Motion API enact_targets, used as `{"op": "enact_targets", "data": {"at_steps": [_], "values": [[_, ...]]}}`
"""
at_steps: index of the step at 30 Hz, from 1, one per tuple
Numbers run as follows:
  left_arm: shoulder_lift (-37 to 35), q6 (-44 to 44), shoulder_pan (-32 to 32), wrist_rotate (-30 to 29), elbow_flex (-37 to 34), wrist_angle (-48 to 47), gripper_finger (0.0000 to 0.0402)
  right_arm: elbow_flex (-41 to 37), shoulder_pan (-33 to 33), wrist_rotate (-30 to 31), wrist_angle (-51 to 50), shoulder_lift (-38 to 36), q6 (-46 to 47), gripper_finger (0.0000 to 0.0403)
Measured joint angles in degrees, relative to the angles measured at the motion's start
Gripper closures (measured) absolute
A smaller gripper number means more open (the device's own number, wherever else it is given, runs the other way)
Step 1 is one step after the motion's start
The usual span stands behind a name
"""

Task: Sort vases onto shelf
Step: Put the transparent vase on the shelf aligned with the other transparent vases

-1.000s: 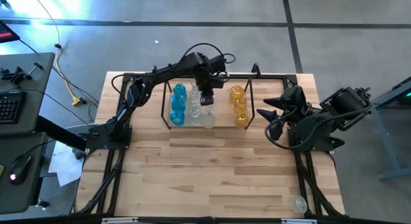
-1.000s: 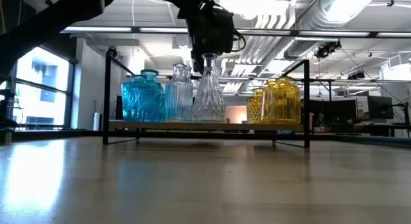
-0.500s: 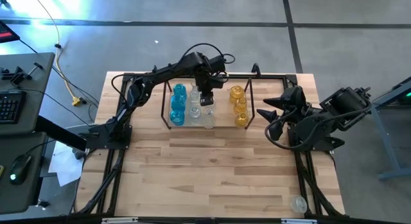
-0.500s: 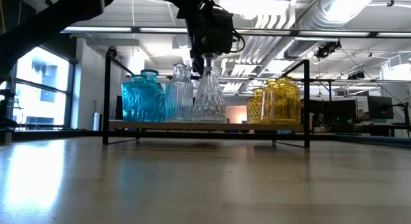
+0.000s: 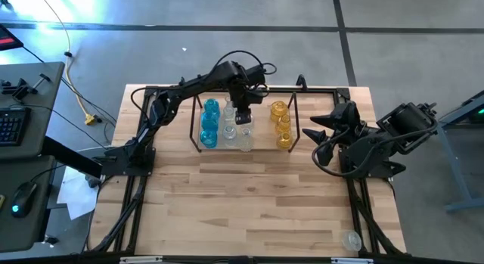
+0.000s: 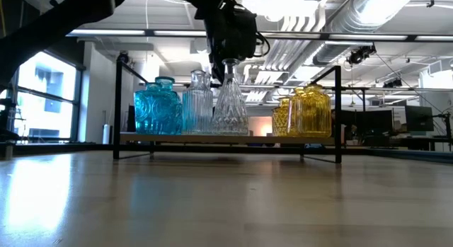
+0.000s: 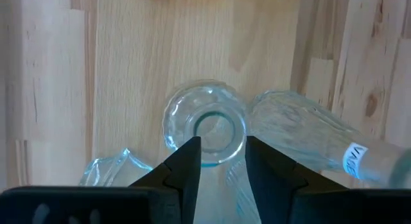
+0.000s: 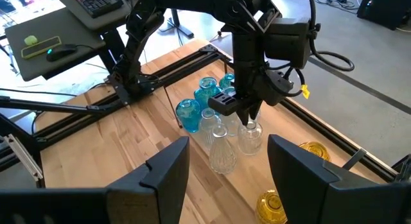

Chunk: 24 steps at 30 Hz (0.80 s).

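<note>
Above the black-rod, wood-floored shelf (image 5: 198, 148) at upper centre, the left gripper (image 6: 228, 63) straddled a clear fluted glass vase's (image 6: 231, 109) neck, fingers slightly parted. The right gripper (image 5: 312, 128) waited at right, spread.

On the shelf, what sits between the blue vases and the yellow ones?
Clear vases fill that stretch of the shelf, with the left gripper above one. The low view shows it; the high view agrees. Blue vases; yellow vases.

On the shelf (image 5: 198, 147), vases (image 6: 231, 109) stand in rows; my left gripper (image 5: 243, 115) hangs directly above one, my right gripper (image 5: 313, 133) waits beside the shelf.
</note>
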Motion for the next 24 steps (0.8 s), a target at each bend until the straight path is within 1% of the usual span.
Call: {"op": "enact_targets", "data": {"at_steps": [8,12,16,18,21,24], "values": [[-2.58,0.98,0.84,-1.06,0.41,2.47,0.0288,0.00,0.00,-0.24,0.00,0.00,-0.17,0.0210],[-5.04,0.69,1.39,-1.05,0.41,6.58,0.0288,0.00,0.00,-0.29,0.00,0.00,-0.62,0.0210],[-8.75,-2.79,1.87,-1.01,0.36,12.81,0.0288,0.00,-0.31,-0.73,0.01,0.00,-1.65,0.0210],[-11.44,-4.78,1.75,-0.82,0.36,16.95,0.0288,0.00,-1.25,-4.14,0.01,0.00,-1.72,0.0210],[-15.93,-8.84,1.07,0.04,0.36,23.32,0.0288,0.02,-3.46,-13.80,0.00,0.55,-1.70,0.0210],[-20.85,-13.91,0.02,1.24,0.36,28.41,0.0288,0.02,-4.49,-22.77,0.00,2.67,-1.68,0.0210]]}}
